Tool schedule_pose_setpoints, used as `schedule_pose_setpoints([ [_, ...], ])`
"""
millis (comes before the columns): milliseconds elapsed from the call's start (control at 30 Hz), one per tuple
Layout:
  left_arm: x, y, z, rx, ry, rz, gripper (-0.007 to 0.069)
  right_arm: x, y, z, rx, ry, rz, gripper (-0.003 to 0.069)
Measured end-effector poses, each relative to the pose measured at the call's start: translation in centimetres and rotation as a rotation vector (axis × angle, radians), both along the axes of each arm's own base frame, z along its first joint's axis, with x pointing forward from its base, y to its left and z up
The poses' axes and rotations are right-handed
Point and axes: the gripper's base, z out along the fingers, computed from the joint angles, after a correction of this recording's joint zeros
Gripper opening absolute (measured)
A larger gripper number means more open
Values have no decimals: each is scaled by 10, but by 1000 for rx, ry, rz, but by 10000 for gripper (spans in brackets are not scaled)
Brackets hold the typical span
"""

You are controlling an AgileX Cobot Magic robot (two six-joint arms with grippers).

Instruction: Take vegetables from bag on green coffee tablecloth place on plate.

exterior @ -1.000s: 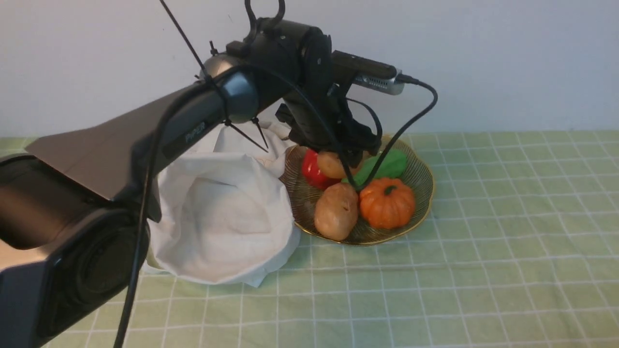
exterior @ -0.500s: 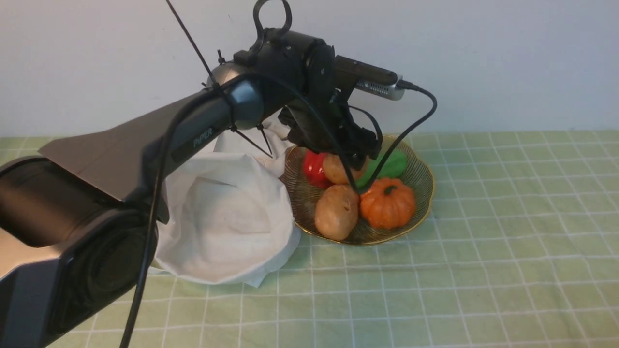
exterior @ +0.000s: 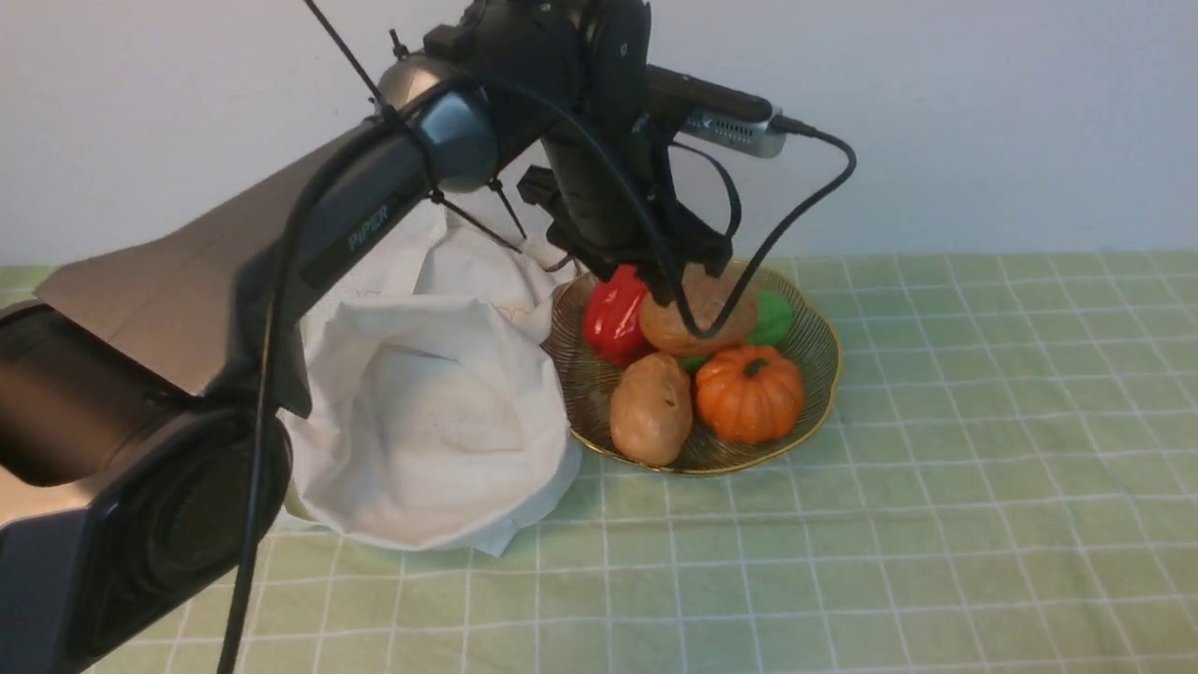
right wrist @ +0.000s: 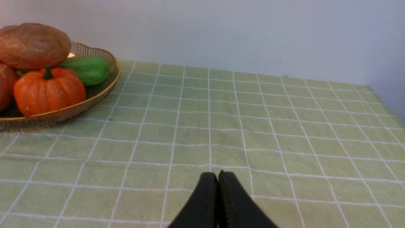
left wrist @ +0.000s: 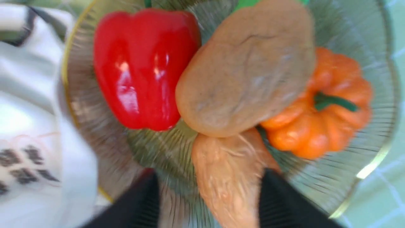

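Higher than half a second earlier, my left tool (left wrist: 207, 190) stood spread, pinching nothing, above the plate (exterior: 816, 351), where the upper potato (exterior: 697, 318) lay beside the pepper (exterior: 610, 318), and with no vegetable visible in the bag (exterior: 318, 402), the placing looked all but finished.

The black left gripper (exterior: 683, 285) has risen away from the amber-brown ribbed round dish (exterior: 824, 412). The oval, smooth tan-brown potato (exterior: 693, 314) now lies farther to the right, covering more of the long green vegetable (exterior: 771, 318) and showing more of itself.
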Motion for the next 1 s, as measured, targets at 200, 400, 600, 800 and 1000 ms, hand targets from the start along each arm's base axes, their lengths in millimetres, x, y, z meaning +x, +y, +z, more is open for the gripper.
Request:
schedule_pose_setpoints([
  [200, -27, 15, 74, -41, -152, -96, 18, 0, 0, 0, 0, 0, 0, -15],
  [400, -72, 41, 129, -92, -216, -102, -5, 0, 0, 0, 0, 0, 0, -15],
  [600, -144, 85, 151, -88, -202, -103, -5, 0, 0, 0, 0, 0, 0, -15],
  [800, -208, 124, 129, -51, -133, -104, -5, 0, 0, 0, 0, 0, 0, -15],
  [1000, -268, 157, 77, -118, -147, -78, -5, 0, 0, 0, 0, 0, 0, -15],
])
